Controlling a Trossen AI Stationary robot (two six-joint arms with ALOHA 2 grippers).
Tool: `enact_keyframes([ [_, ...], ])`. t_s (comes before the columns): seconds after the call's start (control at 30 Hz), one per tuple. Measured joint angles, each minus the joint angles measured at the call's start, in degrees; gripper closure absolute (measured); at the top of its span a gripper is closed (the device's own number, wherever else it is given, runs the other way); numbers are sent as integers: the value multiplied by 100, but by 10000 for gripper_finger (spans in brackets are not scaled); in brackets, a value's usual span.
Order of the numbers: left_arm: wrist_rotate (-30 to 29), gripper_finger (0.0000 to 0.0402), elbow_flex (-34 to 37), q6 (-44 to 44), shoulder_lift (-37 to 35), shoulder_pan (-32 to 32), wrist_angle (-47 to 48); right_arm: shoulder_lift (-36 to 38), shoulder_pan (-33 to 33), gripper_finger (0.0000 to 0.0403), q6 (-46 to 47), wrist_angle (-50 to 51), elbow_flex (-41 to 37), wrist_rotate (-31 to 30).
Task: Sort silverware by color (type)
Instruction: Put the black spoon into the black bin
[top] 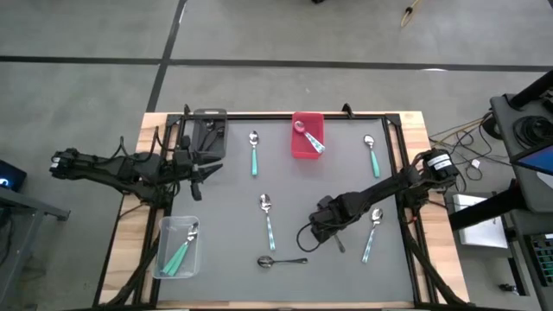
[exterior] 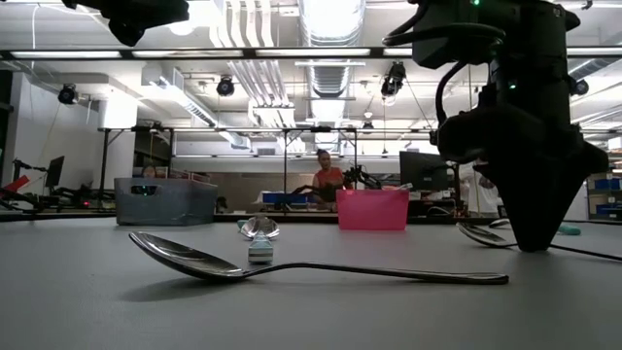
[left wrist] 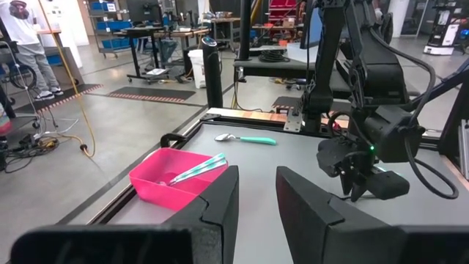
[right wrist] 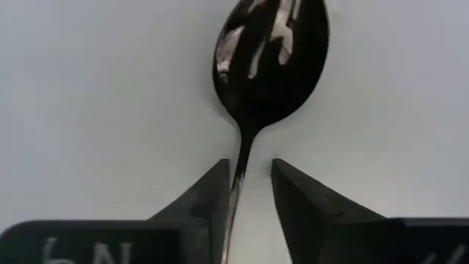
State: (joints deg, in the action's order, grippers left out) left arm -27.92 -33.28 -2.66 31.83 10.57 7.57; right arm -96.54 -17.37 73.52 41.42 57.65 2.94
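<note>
Right wrist view puts the right gripper (right wrist: 248, 192) low over the grey table (top: 225, 225), its two dark fingers spread a little with the thin neck of an all-dark metal spoon (right wrist: 267, 62) between them; contact cannot be confirmed. From above, this gripper (top: 324, 226) sits right of centre, near the front.

The left gripper (top: 197, 169) waits at the far left beside the grey rectangular bin (top: 210, 131), fingers parted and empty.

Risk, as I judge it: the neck is slim and glossy and lies flat on the table, so closing slightly off-centre could flick the spoon sideways or let it slip and swing once lifted.

Counted from above, loose on the table: four teal-handled shiny spoons (top: 254, 153) and one long dark spoon (top: 282, 260) at the near edge, besides the one under the gripper. The red rectangular bin (top: 307, 136) at the far side holds one light-handled spoon; the clear rectangular bin (top: 179, 246) near left holds teal-handled ones, number unclear.
</note>
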Motion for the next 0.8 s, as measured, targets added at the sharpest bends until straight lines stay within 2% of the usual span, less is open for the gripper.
enact_keyframes([
  [0.27,0,326,0,0,11,-2,-2,49,0,388,-87,-91,-2,-7],
  [0.63,0,326,0,0,13,-2,0,233,13,393,-163,-299,-9,-196],
  [0.8,-2,326,1,-1,28,-1,-4,531,62,393,-290,-829,-9,-631],
])
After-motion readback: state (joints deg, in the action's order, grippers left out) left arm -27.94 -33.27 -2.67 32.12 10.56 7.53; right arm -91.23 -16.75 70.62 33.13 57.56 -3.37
